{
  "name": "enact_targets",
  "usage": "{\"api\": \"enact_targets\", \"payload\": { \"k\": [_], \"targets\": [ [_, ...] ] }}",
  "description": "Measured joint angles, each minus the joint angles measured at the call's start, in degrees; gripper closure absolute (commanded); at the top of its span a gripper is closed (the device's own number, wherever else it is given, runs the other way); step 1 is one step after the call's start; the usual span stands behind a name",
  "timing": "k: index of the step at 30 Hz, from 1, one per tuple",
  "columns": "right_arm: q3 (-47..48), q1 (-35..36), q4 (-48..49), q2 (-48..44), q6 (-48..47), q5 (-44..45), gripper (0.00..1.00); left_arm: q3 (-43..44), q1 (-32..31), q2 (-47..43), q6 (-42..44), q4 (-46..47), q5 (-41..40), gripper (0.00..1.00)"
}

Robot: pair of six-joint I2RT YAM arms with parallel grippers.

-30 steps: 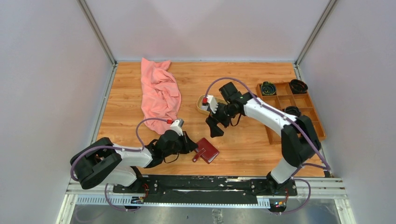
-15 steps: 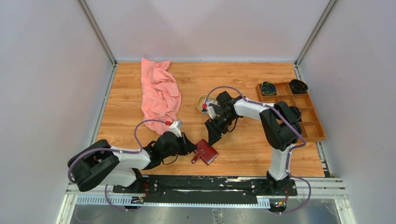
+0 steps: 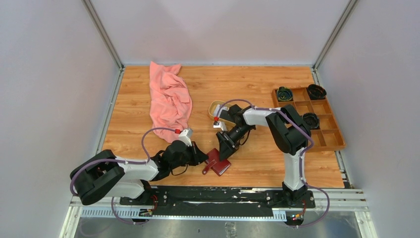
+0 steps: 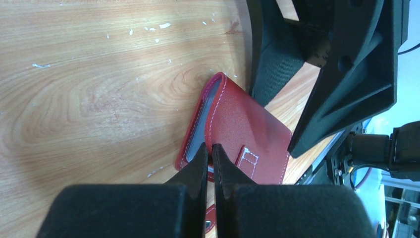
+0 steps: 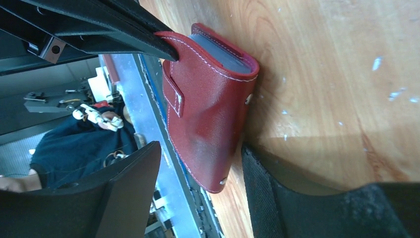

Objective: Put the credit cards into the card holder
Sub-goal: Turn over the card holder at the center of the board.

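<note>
- Top view: the dark red leather folding card holder (image 3: 219, 162) lies folded on the wooden table (image 3: 257, 158), near its front edge, between the left gripper (image 3: 202, 157) and right gripper (image 3: 224, 150). You can't make out any cards.
- Left wrist: the left gripper is clenched with its tips on the holder's edge, and could slip off.
- Right wrist: the right gripper is spread astride the holder. Squeezing could clamp it closed or skid it.

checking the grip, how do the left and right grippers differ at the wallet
The left gripper is shut, pinching the wallet by an edge; the right gripper is open, a finger either side of it. The left gripper reaches from the left, the right gripper from the far side. Both are at the wallet.
</note>
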Motion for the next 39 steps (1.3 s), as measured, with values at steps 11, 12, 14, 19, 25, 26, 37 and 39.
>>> {"api": "enact_targets", "payload": {
  "k": [11,12,14,19,25,26,37,39],
  "targets": [
    [0.0,1.9,-0.7,3.9,4.7,-0.9,0.76,-0.2,0.0,-0.7,0.0,-0.6,0.2,1.00],
    [0.0,1.9,-0.9,4.3,5.1,-1.2,0.80,-0.3,0.0,-0.8,0.0,-0.7,0.3,1.00],
    [0.0,1.9,-1.3,4.8,5.4,-2.7,0.88,-0.3,0.0,-1.2,0.0,-0.9,0.4,1.00],
    [0.1,2.2,-0.9,4.7,5.0,-3.4,0.95,-1.4,-0.1,-4.2,-0.1,-2.2,0.3,0.71],
    [0.2,2.3,-0.8,2.6,3.3,-2.6,0.98,-4.6,-0.2,-14.8,0.0,-5.8,-0.4,0.37],
    [0.2,2.3,-0.7,1.7,2.9,-1.9,0.99,-4.7,-0.2,-17.1,0.0,-6.7,-0.5,0.36],
    [0.5,0.1,0.2,-14.7,-3.0,13.7,1.00,-2.9,0.1,-42.2,6.4,-23.6,-2.9,0.28],
    [1.2,-0.6,-0.4,-17.7,-4.5,17.6,1.00,-1.3,0.1,-45.3,7.8,-28.5,-4.0,0.27]
  ]
}}
